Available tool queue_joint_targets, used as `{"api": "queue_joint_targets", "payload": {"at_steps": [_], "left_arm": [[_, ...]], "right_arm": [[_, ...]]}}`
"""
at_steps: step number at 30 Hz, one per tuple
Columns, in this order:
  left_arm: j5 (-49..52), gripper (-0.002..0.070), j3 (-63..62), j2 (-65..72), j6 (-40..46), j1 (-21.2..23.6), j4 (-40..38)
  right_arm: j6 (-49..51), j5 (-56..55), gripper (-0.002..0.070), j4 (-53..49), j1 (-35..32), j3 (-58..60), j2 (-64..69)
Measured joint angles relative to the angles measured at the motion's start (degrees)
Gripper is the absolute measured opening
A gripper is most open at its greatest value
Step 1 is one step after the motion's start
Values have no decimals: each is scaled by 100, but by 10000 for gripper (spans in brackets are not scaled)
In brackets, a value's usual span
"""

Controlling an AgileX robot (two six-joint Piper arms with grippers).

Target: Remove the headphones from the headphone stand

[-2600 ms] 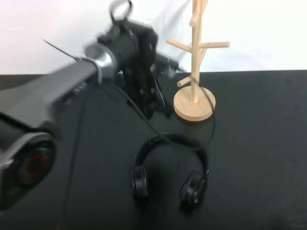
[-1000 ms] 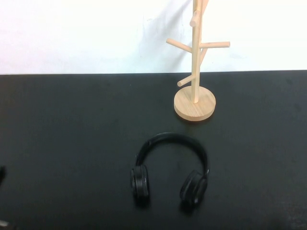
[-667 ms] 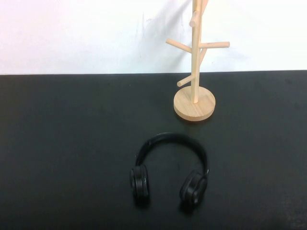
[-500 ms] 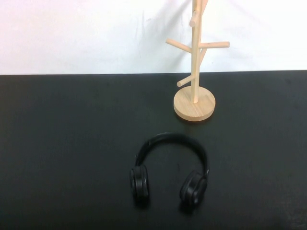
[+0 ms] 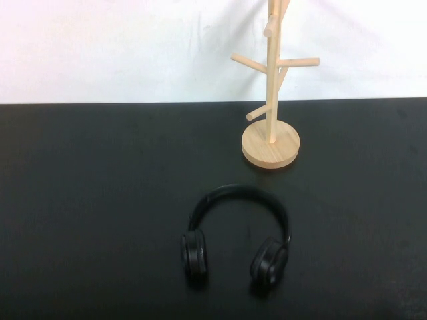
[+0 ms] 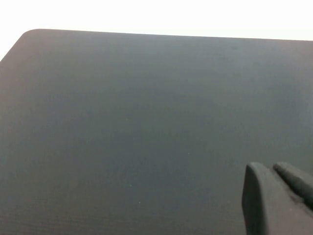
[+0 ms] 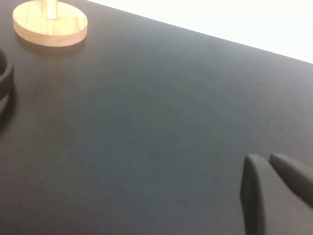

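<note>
The matte black headphones point(image 5: 235, 235) lie flat on the black table, ear cups toward me, in front of the light wood headphone stand point(image 5: 270, 143). The stand is upright at the back with bare pegs. Neither arm shows in the high view. My left gripper point(image 6: 268, 171) is shut and empty over bare table. My right gripper point(image 7: 266, 161) is shut and empty, far from the stand's round base point(image 7: 50, 26); a bit of the headband point(image 7: 5, 78) shows at that view's edge.
The black table point(image 5: 100, 200) ends at a white wall behind. In the left wrist view a rounded table corner point(image 6: 29, 34) shows.
The left arm, which stood by the stand over the table 2.6 s ago, has drawn back out of the high view. The headphones and stand have not moved.
</note>
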Motion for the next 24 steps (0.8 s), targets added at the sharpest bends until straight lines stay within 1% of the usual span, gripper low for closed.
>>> {"api": "queue_joint_targets", "payload": {"at_steps": [24], "left_arm": [[13,-3,0,0,13,0,-13]], "right_arm": [[0,0,-8,0,0,0,-102]]}}
